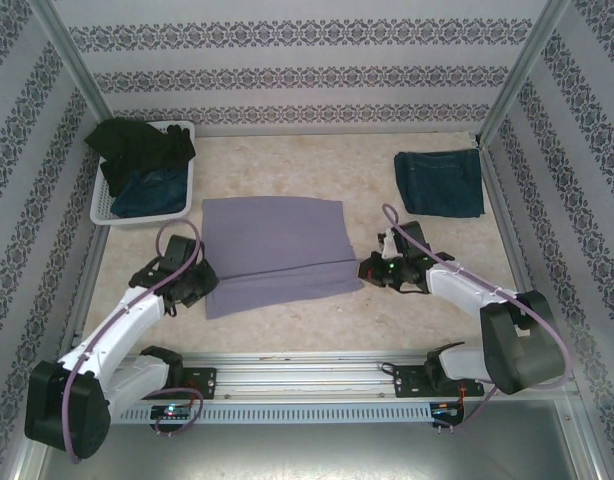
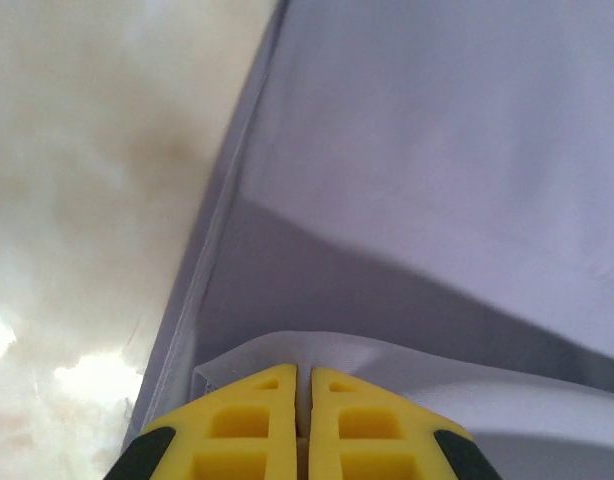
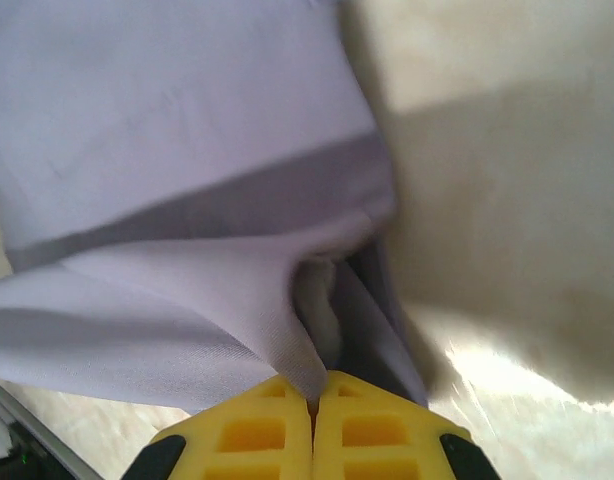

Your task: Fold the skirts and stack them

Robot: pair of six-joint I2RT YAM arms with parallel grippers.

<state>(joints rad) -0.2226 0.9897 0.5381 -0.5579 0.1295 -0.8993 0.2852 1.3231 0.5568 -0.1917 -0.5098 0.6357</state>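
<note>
Nearest us, the left gripper (image 2: pixel 302 378) and the right gripper (image 3: pixel 314 388) are each clamped on a near corner of the pale lavender-grey cloth skirt (image 1: pixel 277 250), spread at mid-table (its first fold is pending, we judge). Farther back, one folded dark blue denim skirt (image 1: pixel 439 183) lies at far right. A black skirt (image 1: pixel 137 145) and a second denim skirt (image 1: pixel 152 192) wait unfolded in the white plastic lattice basket (image 1: pixel 100 212).

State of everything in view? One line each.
lavender skirt: spread on table, near corners pinched.
right denim skirt: folded, far right, alone.
basket: upright, far left, holding two skirts.
black skirt: crumpled in basket.
left denim skirt: unfolded, partly under black skirt.
left claw: shut on lavender skirt.
right claw: shut on lavender skirt.
</note>
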